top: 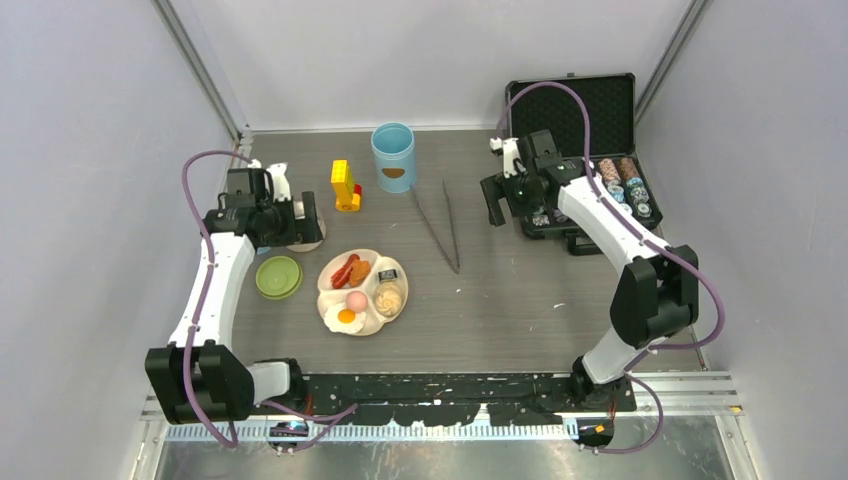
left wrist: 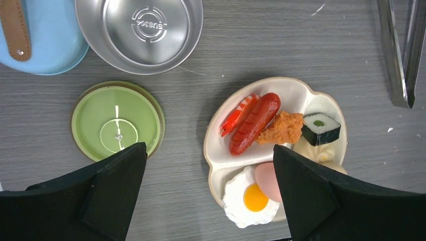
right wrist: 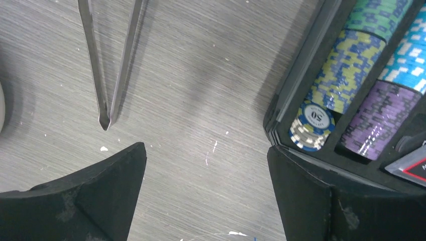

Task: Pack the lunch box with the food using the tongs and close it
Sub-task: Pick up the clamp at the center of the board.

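The light-blue lunch box canister (top: 393, 156) stands open at the back of the table. Its blue lid (left wrist: 42, 40), with a brown handle, lies beside the steel inner bowl (left wrist: 143, 32) and the green lid (left wrist: 116, 120). The food sits on a cream plate (left wrist: 221, 165): a red sausage (left wrist: 253, 123), a nugget (left wrist: 284, 128), a fried egg (left wrist: 251, 198) and a pink egg (left wrist: 266, 178). The tongs (top: 440, 225) lie flat to the plate's right, with their joined tip (right wrist: 104, 122) toward me. My left gripper (left wrist: 208, 155) hangs open above the table between the green lid and the plate. My right gripper (right wrist: 206, 150) is open and empty, between the tongs and the case.
A black foam-lined case (top: 590, 150) with stacked poker chips (right wrist: 341, 70) stands open at the back right, close to the right arm. A yellow toy (top: 345, 186) stands left of the canister. Grey walls close in the table on three sides.
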Controlling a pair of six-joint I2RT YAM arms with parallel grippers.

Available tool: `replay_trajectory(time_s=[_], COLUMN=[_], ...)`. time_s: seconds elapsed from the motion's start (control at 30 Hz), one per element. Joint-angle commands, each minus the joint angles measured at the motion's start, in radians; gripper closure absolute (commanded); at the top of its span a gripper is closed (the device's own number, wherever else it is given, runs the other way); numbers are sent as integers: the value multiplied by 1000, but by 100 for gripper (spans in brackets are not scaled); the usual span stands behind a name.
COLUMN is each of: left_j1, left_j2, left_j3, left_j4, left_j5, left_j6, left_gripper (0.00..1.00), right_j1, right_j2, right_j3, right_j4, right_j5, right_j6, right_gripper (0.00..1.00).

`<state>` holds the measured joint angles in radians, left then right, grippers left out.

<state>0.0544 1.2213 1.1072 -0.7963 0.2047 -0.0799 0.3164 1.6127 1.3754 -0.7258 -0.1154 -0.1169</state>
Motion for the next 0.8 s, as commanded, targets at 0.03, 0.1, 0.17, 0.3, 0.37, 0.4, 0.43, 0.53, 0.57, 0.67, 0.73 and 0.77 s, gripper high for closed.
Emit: replay_trajectory(time_s=[0.03, 0.1, 0.17, 0.3, 0.37, 0.4, 0.43, 0.53, 0.57, 0.67, 0.73, 0.77], left_j1=[4, 4, 4, 4, 4, 4, 4, 5, 5, 4, 4, 4], left_j2=[-5, -1, 2, 14, 17, 18, 18, 27, 31, 41, 46, 48], left_j3=[70, 78, 82, 80, 80, 82, 85, 96, 99, 103, 105, 106], left_j4=[89, 109, 115, 114, 117, 118, 117, 100, 95, 86, 86, 87], left_j5=[-85, -92, -71, -36, -46, -60, -73, -90, -88, -88, -89, -90], left_j6=[-88, -96, -115, -157, -151, -142, -133, -119, -116, -113, -113, -113], left_gripper=[0, 0, 0, 0, 0, 0, 0, 0, 0, 0, 0, 0], right_j1=[66, 96, 122, 159, 172, 177, 179, 183, 184, 186, 186, 186], right_j2=[70, 118, 181, 318, 367, 387, 408, 466, 484, 538, 569, 582], right_j3=[113, 154, 208, 333, 374, 394, 410, 470, 491, 548, 584, 598], right_j4=[14, 7, -19, -85, -94, -93, -94, -95, -95, -100, -106, -106], right_j5=[66, 96, 112, 168, 165, 156, 141, 129, 129, 129, 92, 87], right_j6=[30, 39, 52, 76, 98, 110, 115, 172, 183, 207, 225, 232], right_gripper=[5, 5, 5, 6, 7, 8, 8, 11, 12, 17, 22, 25])
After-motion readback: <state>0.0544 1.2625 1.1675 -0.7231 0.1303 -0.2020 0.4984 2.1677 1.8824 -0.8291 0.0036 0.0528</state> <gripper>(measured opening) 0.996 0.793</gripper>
